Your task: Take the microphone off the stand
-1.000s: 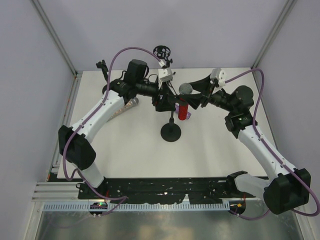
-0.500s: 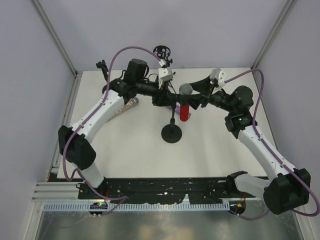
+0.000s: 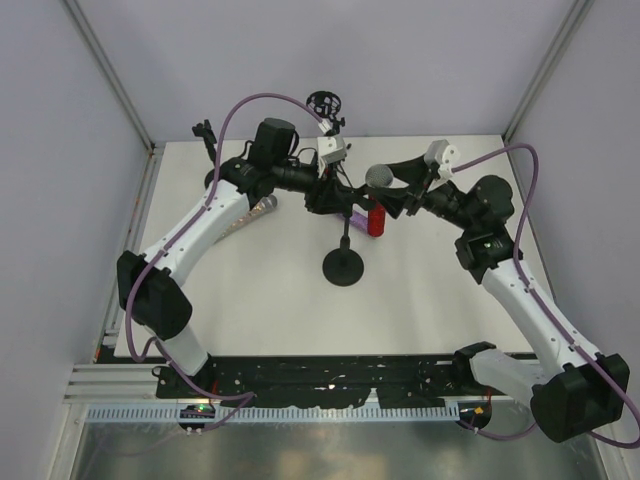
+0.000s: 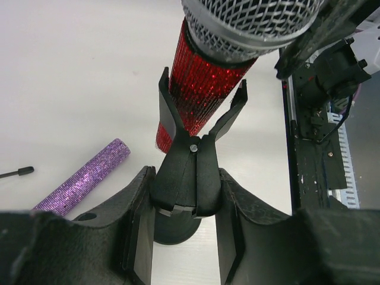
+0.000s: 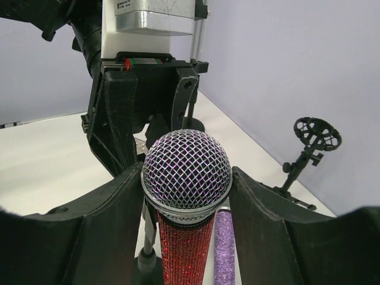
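Observation:
The microphone has a silver mesh head (image 3: 377, 177) and a red glitter body (image 3: 377, 222). My right gripper (image 3: 388, 196) is shut on the mesh head, which also shows in the right wrist view (image 5: 186, 169). The mic is held upright, just right of the stand's pole. The black stand has a round base (image 3: 342, 268) and a forked clip (image 4: 191, 155). My left gripper (image 3: 335, 197) is shut on the clip's stem, as the left wrist view (image 4: 184, 205) shows. There the red body (image 4: 205, 83) stands beyond the clip's prongs.
A purple glitter microphone (image 4: 83, 178) lies on the table by the stand, also in the right wrist view (image 5: 224, 249). A silver glitter microphone (image 3: 258, 209) lies under my left arm. A second small stand with a round mount (image 3: 324, 102) stands at the back edge.
My right gripper has moved right and slightly back with the microphone, drawing it away from the stand's clip. My left gripper has kept hold of the clip.

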